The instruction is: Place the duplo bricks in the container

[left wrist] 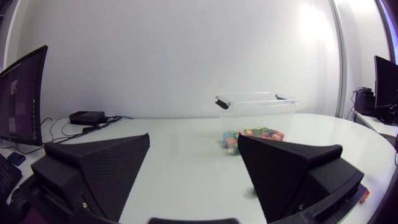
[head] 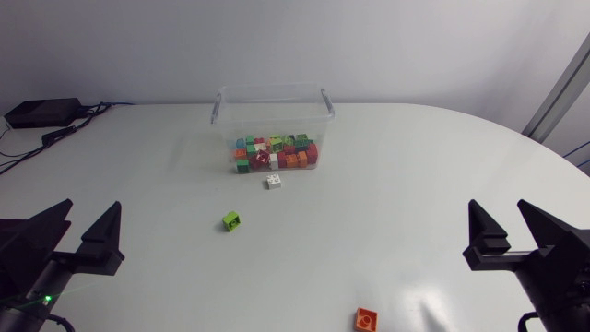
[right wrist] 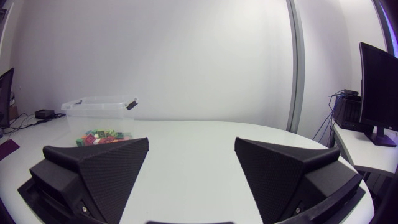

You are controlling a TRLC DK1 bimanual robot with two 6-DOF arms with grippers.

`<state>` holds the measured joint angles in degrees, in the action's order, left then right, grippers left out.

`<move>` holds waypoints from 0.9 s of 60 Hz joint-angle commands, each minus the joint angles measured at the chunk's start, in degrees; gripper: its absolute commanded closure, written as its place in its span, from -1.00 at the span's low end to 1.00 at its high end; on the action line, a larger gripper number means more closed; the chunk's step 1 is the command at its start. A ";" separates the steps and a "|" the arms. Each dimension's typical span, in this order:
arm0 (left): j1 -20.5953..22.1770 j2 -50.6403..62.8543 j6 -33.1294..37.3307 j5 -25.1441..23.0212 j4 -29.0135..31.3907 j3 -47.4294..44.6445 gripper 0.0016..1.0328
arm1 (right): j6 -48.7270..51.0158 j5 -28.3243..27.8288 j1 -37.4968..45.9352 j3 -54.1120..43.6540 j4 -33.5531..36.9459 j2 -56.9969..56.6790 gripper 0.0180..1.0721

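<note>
Duplo bricks (head: 275,153) mostly heaped inside clear container (head: 272,115), far middle of desk (head: 415,184). Loose: white brick (head: 274,182) just before container; green brick (head: 231,220) nearer left tool (head: 89,207); orange brick (head: 367,319) at near edge. Left tool and right tool (head: 498,207) both spread wide, well apart from bricks. Far left corner: black box (head: 41,112) with cables.

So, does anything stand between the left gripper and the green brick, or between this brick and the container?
Nothing visible does. Only bare table lies between the left gripper and the green brick. The white brick sits just before the container, a little beside the straight path, not on it.
</note>
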<state>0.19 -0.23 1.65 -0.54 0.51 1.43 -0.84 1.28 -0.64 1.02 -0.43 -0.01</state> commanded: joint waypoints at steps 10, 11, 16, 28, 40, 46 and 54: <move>0.61 -0.47 -0.51 0.36 -0.07 -1.34 -0.91 | 0.58 -0.31 0.12 -1.19 0.07 -0.34 -0.90; 0.69 -0.56 -0.51 0.36 -0.07 -1.34 -0.91 | 0.49 -0.31 0.12 -1.19 0.07 -0.34 -0.90; 0.69 -0.56 -0.77 0.36 -0.16 -1.34 -0.91 | 0.40 -0.31 0.12 -1.19 -0.28 -0.43 -0.90; -1.06 -0.56 -1.21 0.36 -0.07 1.47 -0.89 | 0.58 -0.14 -0.23 0.48 -0.45 -0.34 -0.90; -0.98 5.50 -1.12 0.36 0.89 7.71 -0.89 | 0.93 -0.22 -0.41 5.84 -0.19 4.67 -0.90; -0.80 14.38 -1.12 0.27 1.33 13.07 -0.89 | 1.02 -0.31 -0.67 10.23 -0.28 11.88 -0.90; 0.43 28.35 -1.12 0.27 3.88 20.63 -0.89 | 2.07 -1.19 -2.08 16.39 -0.10 22.86 -0.90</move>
<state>-0.14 20.75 1.48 -0.54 3.09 17.43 -0.21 0.78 -1.54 13.63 -0.45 17.02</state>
